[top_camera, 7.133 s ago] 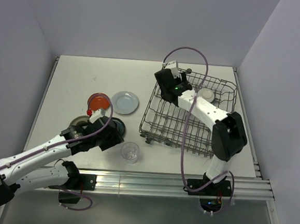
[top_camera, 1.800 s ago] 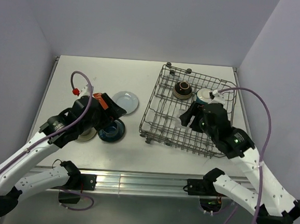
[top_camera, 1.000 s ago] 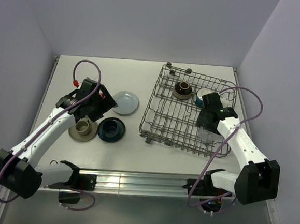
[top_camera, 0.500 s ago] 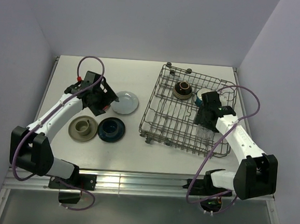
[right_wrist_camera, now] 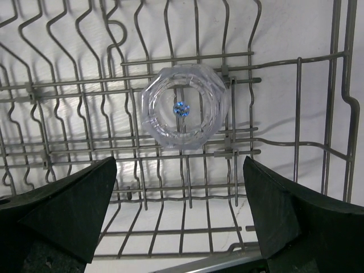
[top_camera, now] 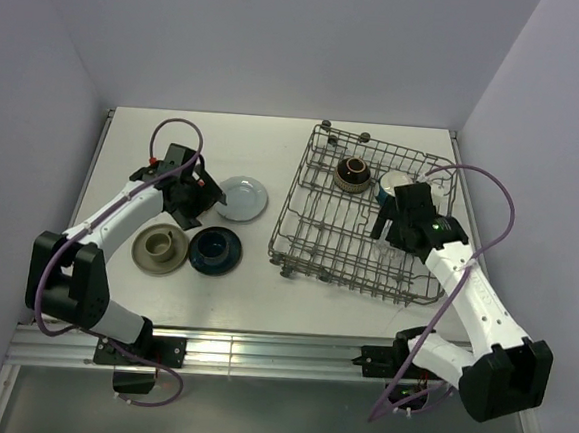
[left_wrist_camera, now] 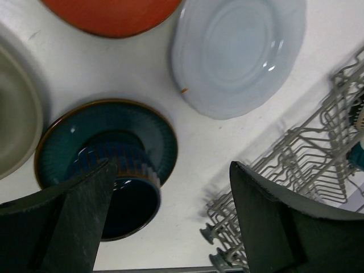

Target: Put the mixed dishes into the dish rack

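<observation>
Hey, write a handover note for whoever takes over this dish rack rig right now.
Grippers: both open and empty. The left gripper is above the teal plate, the right gripper above the glass.
Done: glass, brown bowl and white-and-teal bowl are in the rack.
Left: red plate, blue plate, teal plate and grey plate lie on the table, left of the rack.

Ribbed dark-teal plate, pale-blue plate

A lab: white table inside plain walls.
</observation>
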Tool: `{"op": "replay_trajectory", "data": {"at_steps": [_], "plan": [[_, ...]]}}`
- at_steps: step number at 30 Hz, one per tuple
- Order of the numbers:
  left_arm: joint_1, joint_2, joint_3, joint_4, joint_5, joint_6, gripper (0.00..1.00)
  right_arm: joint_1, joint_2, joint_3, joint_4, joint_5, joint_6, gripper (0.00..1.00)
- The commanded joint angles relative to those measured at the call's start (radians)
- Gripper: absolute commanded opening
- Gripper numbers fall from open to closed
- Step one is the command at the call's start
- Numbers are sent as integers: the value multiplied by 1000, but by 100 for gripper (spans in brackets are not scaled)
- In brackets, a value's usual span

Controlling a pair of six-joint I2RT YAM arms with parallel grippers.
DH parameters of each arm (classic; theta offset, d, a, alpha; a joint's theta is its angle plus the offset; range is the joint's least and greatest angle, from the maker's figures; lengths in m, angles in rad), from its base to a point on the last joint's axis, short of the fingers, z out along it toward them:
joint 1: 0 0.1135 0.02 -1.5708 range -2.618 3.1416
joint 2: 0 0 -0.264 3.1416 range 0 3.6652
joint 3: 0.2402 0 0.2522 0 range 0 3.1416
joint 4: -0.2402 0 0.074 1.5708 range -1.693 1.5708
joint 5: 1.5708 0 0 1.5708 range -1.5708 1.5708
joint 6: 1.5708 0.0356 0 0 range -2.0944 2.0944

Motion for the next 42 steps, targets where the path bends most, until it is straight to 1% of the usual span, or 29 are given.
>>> {"op": "replay_trajectory", "data": {"at_steps": [1,5,12,18,26,29,32,33,34,35,38,41,42], "plan": [[2,-78,-44,9,-6,0,86,27,-49,41,-47,20,17,100],[-1,-147,-86,8,2,-14,84,50,-89,55,-63,29,28,100],[-33,-170,-92,-37,-46,-63,82,116,-156,74,-102,52,66,100],[-116,-112,-86,-34,-79,-109,79,182,-187,107,-145,90,94,100],[-139,-32,-103,-9,-92,-149,76,232,-216,144,-188,123,112,100],[-151,-1,-103,1,-110,-159,73,236,-222,145,-191,126,112,100],[-159,42,-95,9,-119,-161,65,242,-222,145,-194,129,115,100],[-163,52,-92,14,-116,-156,60,245,-224,144,-194,127,115,100],[-165,72,-92,18,-113,-155,56,248,-225,144,-194,129,115,100],[-167,80,-93,29,-112,-155,48,253,-227,142,-194,129,117,100],[-176,103,-98,40,-118,-156,44,261,-231,144,-205,139,118,100],[-179,105,-104,46,-119,-152,32,265,-239,145,-211,146,118,100],[-179,99,-110,49,-118,-152,25,268,-241,148,-215,147,120,100]]}}
